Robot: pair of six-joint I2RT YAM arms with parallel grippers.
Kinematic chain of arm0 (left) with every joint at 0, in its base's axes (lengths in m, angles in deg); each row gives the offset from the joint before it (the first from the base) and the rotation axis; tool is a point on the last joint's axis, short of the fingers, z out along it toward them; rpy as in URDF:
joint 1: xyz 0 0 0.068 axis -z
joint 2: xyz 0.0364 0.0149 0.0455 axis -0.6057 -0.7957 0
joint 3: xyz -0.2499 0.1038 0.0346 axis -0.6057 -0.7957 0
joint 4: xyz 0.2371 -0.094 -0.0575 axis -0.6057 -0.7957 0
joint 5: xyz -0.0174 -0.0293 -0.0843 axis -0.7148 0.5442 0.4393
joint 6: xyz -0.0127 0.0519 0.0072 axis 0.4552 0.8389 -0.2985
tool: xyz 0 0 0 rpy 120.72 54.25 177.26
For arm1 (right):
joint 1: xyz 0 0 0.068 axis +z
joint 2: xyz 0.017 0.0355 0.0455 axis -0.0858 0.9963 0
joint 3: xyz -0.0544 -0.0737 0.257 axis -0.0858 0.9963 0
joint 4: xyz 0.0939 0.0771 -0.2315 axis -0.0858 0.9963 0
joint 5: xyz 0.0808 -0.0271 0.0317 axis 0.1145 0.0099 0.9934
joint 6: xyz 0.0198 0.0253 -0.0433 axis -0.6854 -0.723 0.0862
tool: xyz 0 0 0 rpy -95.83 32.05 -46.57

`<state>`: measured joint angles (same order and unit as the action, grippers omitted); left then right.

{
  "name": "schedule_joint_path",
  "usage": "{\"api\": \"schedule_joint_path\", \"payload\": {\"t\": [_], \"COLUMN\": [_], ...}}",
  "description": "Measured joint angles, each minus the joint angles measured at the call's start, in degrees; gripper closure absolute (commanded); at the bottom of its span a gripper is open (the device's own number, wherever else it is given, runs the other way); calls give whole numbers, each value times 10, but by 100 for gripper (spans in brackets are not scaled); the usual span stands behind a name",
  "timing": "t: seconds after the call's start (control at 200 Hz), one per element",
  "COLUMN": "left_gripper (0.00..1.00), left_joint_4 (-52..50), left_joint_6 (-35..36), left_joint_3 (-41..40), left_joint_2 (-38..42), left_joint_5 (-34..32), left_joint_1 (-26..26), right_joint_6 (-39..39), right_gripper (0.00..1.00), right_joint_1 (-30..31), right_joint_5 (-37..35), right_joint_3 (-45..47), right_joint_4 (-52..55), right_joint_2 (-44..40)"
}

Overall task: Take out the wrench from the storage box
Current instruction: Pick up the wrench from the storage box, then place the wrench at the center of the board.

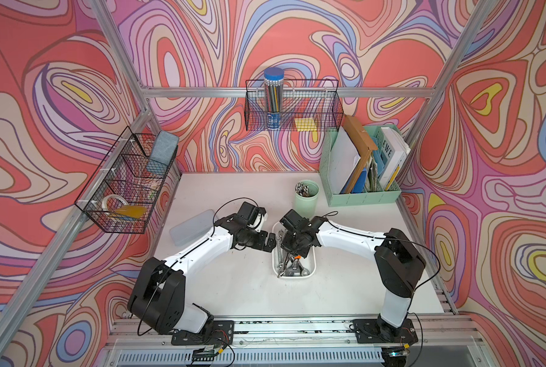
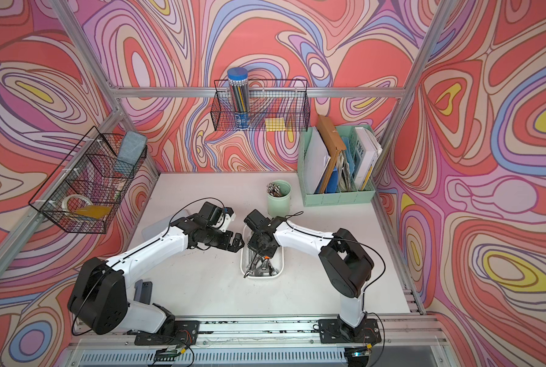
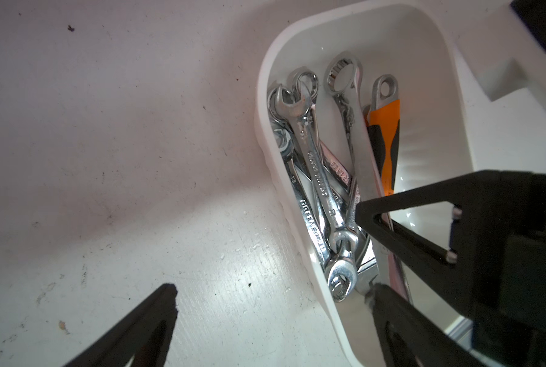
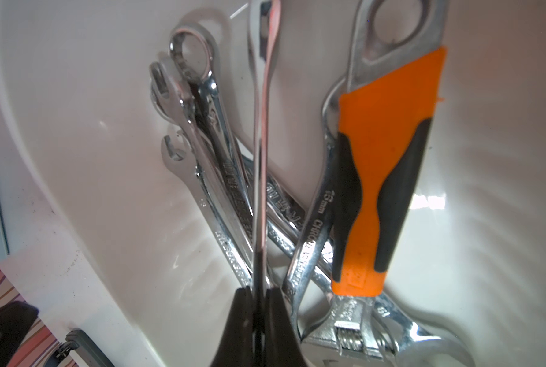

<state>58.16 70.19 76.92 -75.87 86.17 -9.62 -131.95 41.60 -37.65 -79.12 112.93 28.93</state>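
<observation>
Showed, from above, a shallow white storage box (image 1: 314, 267) near the middle of a pale worktop (image 1: 233, 292), long axis running 12 to 6 o'clock. Had the right claw (image 4: 259, 290) reaching in from 3 o'clock, closed on the shank of a long chrome wrench (image 4: 261, 143). Set its pads on the two broad faces, so only the thin edge faced the wrist camera; probably chosen because flat faces give a grip that resists twisting. Placed that wrench inside the box, not yet clear of its walls. Laid it roughly along the box's length, ring end (image 3: 344, 99) toward 12 o'clock and the gripped part nearer 6, as far as could be judged. Left a heap of smaller chrome wrenches (image 3: 313, 165) against the 9 o'clock wall and an orange-handled adjustable wrench (image 3: 384, 127) toward 3 o'clock, both close beside the held one and likely to snag on lifting. Had the left claw (image 3: 271, 294) spread wide and empty, astride the 9 o'clock rim, perhaps to steady the box.
</observation>
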Motion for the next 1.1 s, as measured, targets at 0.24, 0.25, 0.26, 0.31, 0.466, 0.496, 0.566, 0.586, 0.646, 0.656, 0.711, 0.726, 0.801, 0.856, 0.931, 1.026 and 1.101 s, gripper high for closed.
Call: {"api": "schedule_joint_path", "payload": {"t": [0.24, 0.25, 0.26, 0.31, 0.466, 0.496, 0.566, 0.586, 0.646, 0.656, 0.711, 0.726, 0.801, 0.856, 0.931, 1.026, 1.101], "left_gripper": [1, 1, 1, 1, 1, 1, 1, 1, 1, 1, 1, 1, 1, 1, 1, 1, 1], "left_joint_4": [-1, -1, -1, -1, 3, 5, 9, 9, 15, 16, 20, 21, 23, 23, 24, 25, 27], "left_joint_6": [-6, -7, -7, -10, -24, -26, -33, -34, -40, -41, -45, -45, -50, -54, -56, -59, -61], "left_joint_3": [27, 27, 27, 28, 28, 28, 28, 28, 26, 25, 21, 20, 14, 9, 3, -2, -5], "left_joint_2": [0, 0, 0, 0, 0, 0, 0, 0, 0, 0, 0, 0, 0, 0, 0, 0, 0], "left_joint_5": [10, 10, 11, 14, 23, 23, 24, 25, 25, 25, 25, 25, 24, 24, 24, 24, 23], "left_joint_1": [0, 0, 0, 0, 0, 0, 0, 0, 0, 0, 0, 0, 0, 0, 0, 0, 0], "right_joint_6": [81, 85, 94, 125, 252, 277, 333, 346, 385, 393, 416, 422, 443, 449, 453, 453, 451], "right_gripper": [100, 100, 100, 100, 100, 100, 100, 100, 100, 100, 100, 100, 100, 100, 100, 100, 100], "right_joint_1": [0, 0, -1, -3, -25, -32, -50, -55, -77, -82, -105, -111, -141, -155, -163, -167, -173], "right_joint_5": [-34, -36, -39, -47, -72, -76, -84, -86, -75, -75, -68, -66, -52, -42, -24, -7, 8], "right_joint_3": [-61, -63, -68, -81, -82, -73, -47, -39, 5, 14, 56, 67, 128, 164, 214, 247, 265], "right_joint_4": [87, 89, 94, 108, 149, 154, 166, 168, 150, 148, 138, 135, 103, 79, 34, -10, -51], "right_joint_2": [-69, -72, -81, -104, -182, -195, -222, -228, -251, -255, -271, -275, -288, -289, -288, -281, -271]}}
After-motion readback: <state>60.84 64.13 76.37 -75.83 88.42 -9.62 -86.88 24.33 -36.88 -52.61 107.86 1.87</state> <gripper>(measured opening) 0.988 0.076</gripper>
